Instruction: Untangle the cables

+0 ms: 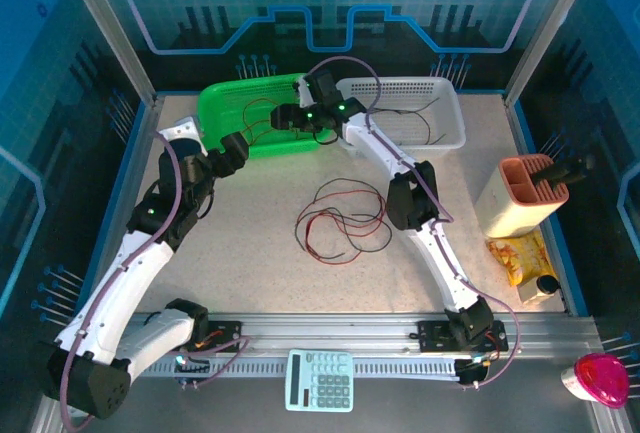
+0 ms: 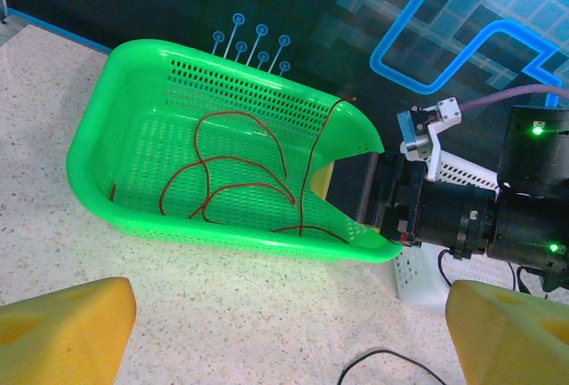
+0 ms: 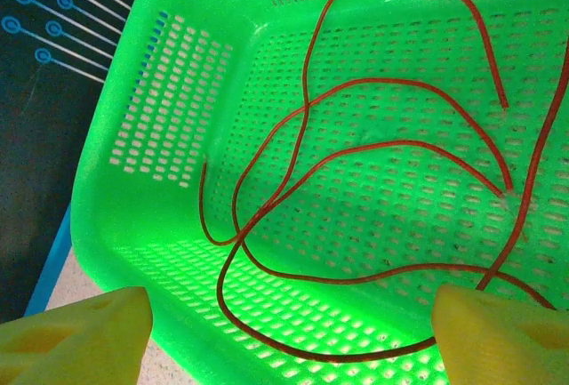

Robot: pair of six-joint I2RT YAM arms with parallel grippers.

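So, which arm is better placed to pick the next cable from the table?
Probably left: left fingers are open; right fingers hang over the green basket.

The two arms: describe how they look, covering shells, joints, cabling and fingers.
The left arm and the right arm both have white shells on their long links and black joint housings. A purple-pink cable runs along each arm and loops free near the wrist. Small green lights glow on the joint housings. The fingers are yellow and blocky, on the left and on the right.

Glossy green plastic basket (image 3: pixel 169 127), smooth red cables (image 3: pixel 305 109), matt tabletop (image 2: pixel 267 314).
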